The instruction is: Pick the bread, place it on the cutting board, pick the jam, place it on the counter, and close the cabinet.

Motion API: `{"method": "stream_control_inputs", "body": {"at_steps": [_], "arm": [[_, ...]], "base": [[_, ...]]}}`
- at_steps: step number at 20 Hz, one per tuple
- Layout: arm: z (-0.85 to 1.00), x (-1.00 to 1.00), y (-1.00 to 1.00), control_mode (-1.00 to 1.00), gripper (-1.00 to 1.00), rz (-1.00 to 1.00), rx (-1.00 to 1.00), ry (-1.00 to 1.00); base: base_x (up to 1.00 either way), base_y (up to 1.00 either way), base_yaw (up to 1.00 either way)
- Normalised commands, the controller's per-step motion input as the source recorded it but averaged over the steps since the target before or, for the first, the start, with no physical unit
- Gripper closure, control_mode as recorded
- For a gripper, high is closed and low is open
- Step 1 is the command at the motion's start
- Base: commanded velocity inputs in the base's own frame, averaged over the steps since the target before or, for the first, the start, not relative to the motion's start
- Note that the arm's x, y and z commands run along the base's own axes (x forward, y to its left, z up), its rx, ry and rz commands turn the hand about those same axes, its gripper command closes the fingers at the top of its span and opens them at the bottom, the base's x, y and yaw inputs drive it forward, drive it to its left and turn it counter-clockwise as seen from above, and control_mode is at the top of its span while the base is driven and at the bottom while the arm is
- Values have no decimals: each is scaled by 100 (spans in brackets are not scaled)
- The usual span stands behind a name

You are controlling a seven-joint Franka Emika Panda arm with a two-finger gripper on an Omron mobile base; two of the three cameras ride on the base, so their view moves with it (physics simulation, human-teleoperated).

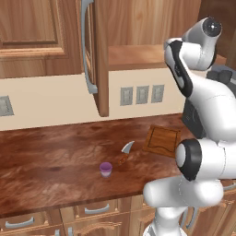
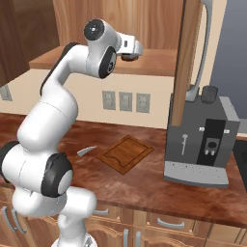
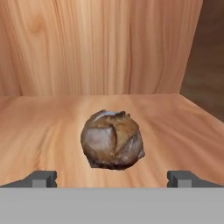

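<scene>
The bread (image 3: 113, 140), a brown-grey rounded lump, lies on the light wooden shelf inside the cabinet. My gripper (image 3: 112, 177) is open just in front of it, one fingertip to each side, neither touching it. In the right base view the hand (image 2: 131, 49) reaches into the cabinet above the shelf. The cutting board (image 1: 161, 140) (image 2: 125, 153) lies bare on the counter (image 1: 55, 156). The jam (image 1: 106, 169), a tiny purple-topped jar, stands upright on the counter left of the board. The cabinet door (image 1: 97, 55) (image 2: 185, 62) stands open.
A curved grey-bladed knife (image 1: 126, 150) (image 2: 86, 151) lies between the jar and the board. A grey coffee machine (image 2: 202, 140) stands right of the board, under the open door. Wall sockets (image 1: 142, 94) sit behind the counter. Drawers (image 1: 97, 209) run below its front edge.
</scene>
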Motion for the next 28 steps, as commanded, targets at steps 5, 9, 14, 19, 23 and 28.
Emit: {"method": "stream_control_inputs", "body": {"at_steps": [5,9,14,19,23,28], "arm": [[0,22,-4,-100,-100,0,0,0],[0,18,0,-100,-100,0,0,0],[0,16,-3,-100,-100,0,0,0],[0,11,-3,-100,-100,0,0,0],[0,11,-2,-100,-100,0,0,0],[0,13,0,-100,-100,0,0,0]], "base": [[0,0,0],[0,0,0],[0,0,0],[0,0,0],[0,0,0],[0,0,0]]}}
